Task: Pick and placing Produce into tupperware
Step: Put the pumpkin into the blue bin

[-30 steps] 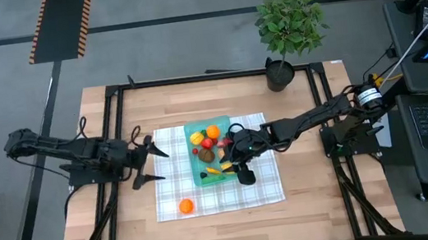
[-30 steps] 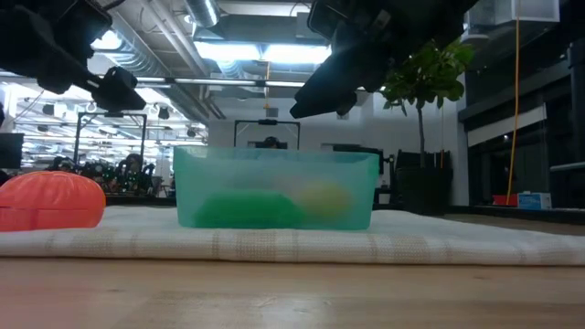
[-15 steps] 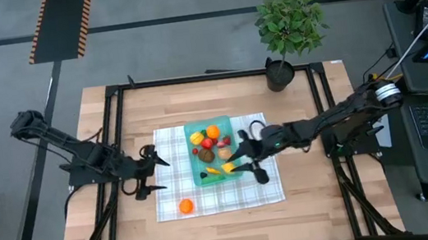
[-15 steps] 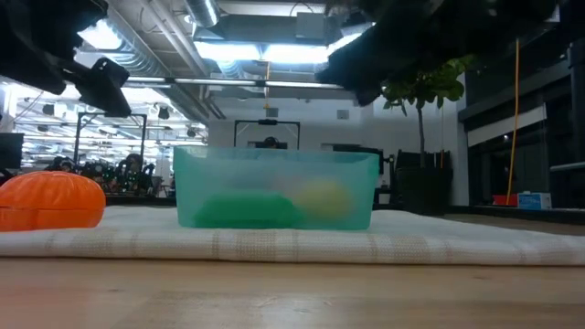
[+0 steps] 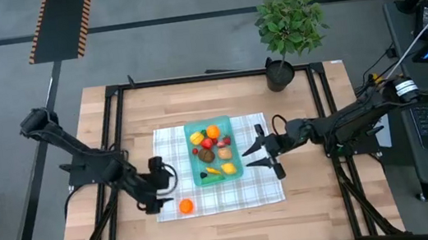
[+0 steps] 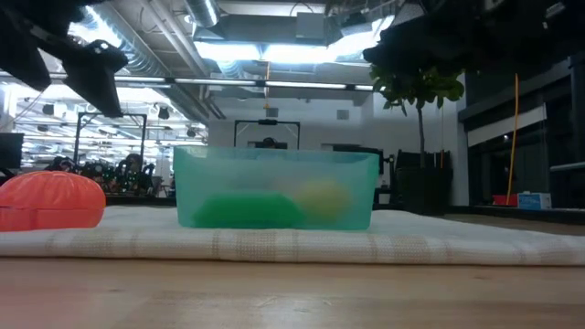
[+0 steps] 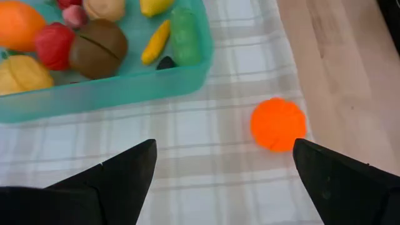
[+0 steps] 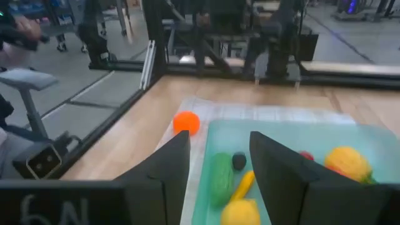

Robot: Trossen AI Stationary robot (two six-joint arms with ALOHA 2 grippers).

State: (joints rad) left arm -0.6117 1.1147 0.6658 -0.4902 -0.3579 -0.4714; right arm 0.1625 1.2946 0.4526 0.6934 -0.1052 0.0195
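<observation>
teal tupperware (image 5: 214, 153), translucent, produce (image 7: 97, 46) inside

- Faint pale handwritten marks, seemingly "6N", on the dark right gripper finger (image 8: 53, 209) in the right wrist view; nothing else is legible.

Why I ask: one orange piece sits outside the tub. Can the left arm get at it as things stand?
Probably yes. The left gripper hangs open just beside the orange piece, which lies alone on the checked cloth, apart from the teal tub; nothing stands between them.
</observation>
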